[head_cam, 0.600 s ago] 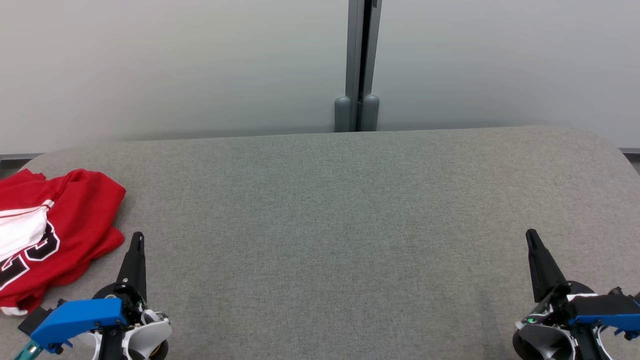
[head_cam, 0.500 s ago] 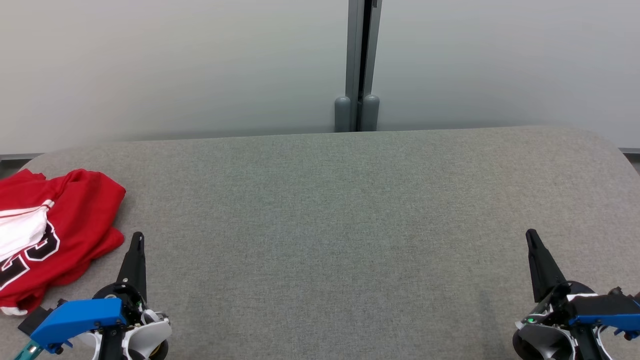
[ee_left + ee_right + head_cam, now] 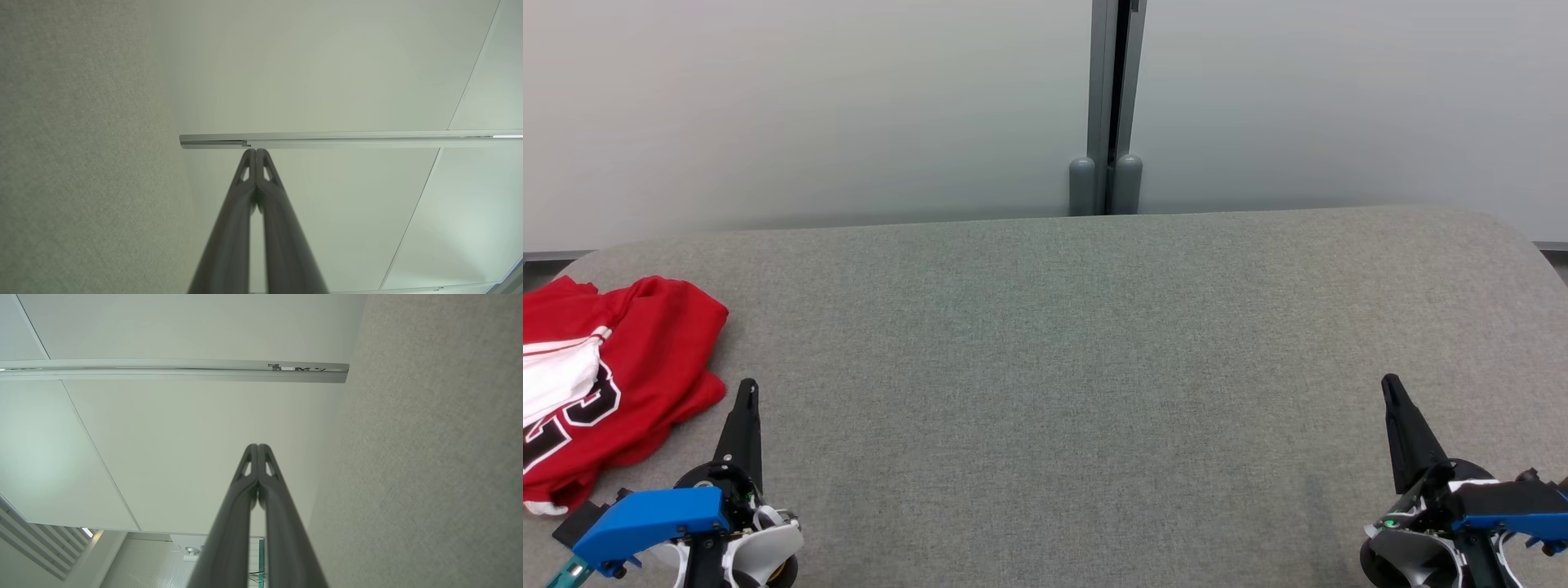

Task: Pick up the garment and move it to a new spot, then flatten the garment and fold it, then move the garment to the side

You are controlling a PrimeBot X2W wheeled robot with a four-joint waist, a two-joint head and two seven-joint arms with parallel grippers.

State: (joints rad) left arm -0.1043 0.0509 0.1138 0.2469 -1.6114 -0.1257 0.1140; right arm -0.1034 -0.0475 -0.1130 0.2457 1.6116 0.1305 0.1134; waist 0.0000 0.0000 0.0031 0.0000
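Seen from my head, the light is soft, even and fairly bright, with no glare. The tabletop (image 3: 1045, 343) is sharp enough to show its weave, and a faint shadow lies along its far edge beneath the wall (image 3: 809, 106). Both wrist views carry a greenish cast. My left hand (image 3: 256, 151) and right hand (image 3: 258, 446) look crisp at the tips but blur toward the bottom edge. A lamp (image 3: 86, 532) glows at the right wrist view's lower left.

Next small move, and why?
Probably open the left end effector and swing it left toward the red garment. It is shut and empty beside that crumpled heap at the left of the table. The right end effector is far off.
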